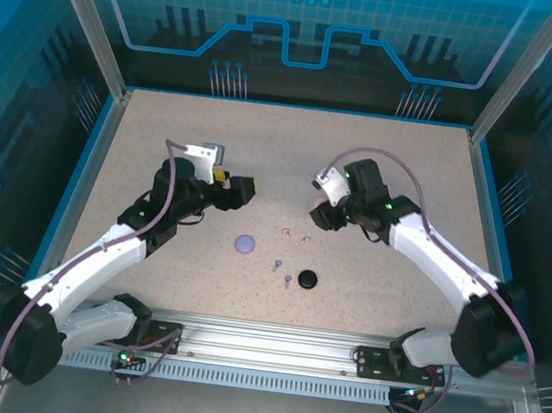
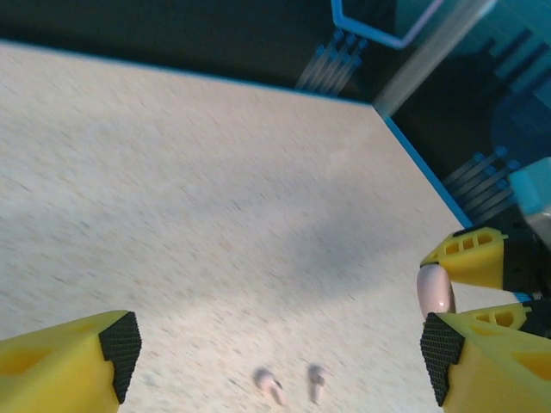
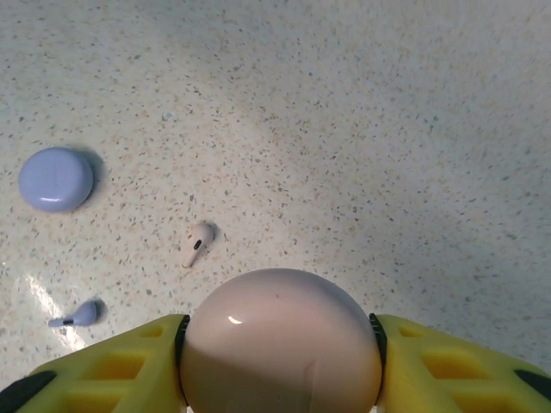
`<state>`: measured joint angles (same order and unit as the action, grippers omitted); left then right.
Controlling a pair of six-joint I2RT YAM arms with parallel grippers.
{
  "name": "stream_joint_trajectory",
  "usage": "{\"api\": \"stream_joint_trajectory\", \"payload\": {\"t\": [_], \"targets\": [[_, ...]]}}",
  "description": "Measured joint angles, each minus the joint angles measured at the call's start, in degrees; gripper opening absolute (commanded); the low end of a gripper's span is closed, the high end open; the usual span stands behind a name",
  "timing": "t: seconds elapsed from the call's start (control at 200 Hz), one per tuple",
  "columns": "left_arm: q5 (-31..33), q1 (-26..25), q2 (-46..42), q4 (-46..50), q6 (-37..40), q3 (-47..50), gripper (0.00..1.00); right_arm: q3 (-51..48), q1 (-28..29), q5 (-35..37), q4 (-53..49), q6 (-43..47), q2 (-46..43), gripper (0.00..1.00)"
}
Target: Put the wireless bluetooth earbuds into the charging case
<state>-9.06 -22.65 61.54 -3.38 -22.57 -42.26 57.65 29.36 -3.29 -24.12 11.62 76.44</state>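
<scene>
Speckled beige tabletop (image 1: 401, 172) lies under both arms; the left gripper (image 2: 280, 348) hangs with jaws wide apart and nothing between them, two pink earbuds (image 2: 271, 385) on the surface just below its fingertips; the right gripper (image 1: 321, 215) clamps a round pink case (image 3: 280, 344); in its wrist view a lilac earbud (image 3: 77, 316) lies left of its fingers, a lilac case (image 3: 56, 178) farther out.

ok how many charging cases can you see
3: a lilac case left of centre on the table, a black case to its right, and a pink case clamped in the right gripper.
</scene>
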Motion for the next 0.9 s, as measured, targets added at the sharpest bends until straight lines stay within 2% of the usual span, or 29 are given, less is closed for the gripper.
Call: {"api": "stream_joint_trajectory", "payload": {"t": [0.195,0.32,0.58,0.901], "targets": [[-12.85,-0.17,7.19,5.9,-4.72,-8.92,0.8,-12.0,2.67,-0.15,7.08,4.74,-15.43,0.52],[-17.66,-1.9,8.98,7.65,-5.7,-11.87,0.8,-14.88,5.9,0.94,8.72,7.72,-20.98,0.51],[-25.49,-8.39,13.77,9.31,-5.6,-15.76,0.8,-14.93,10.67,5.55,8.74,10.78,-23.3,0.51],[-29.73,-13.38,19.8,10.64,-3.85,-19.3,0.76,-14.93,12.98,8.02,8.76,11.1,-24.52,0.5]]}}
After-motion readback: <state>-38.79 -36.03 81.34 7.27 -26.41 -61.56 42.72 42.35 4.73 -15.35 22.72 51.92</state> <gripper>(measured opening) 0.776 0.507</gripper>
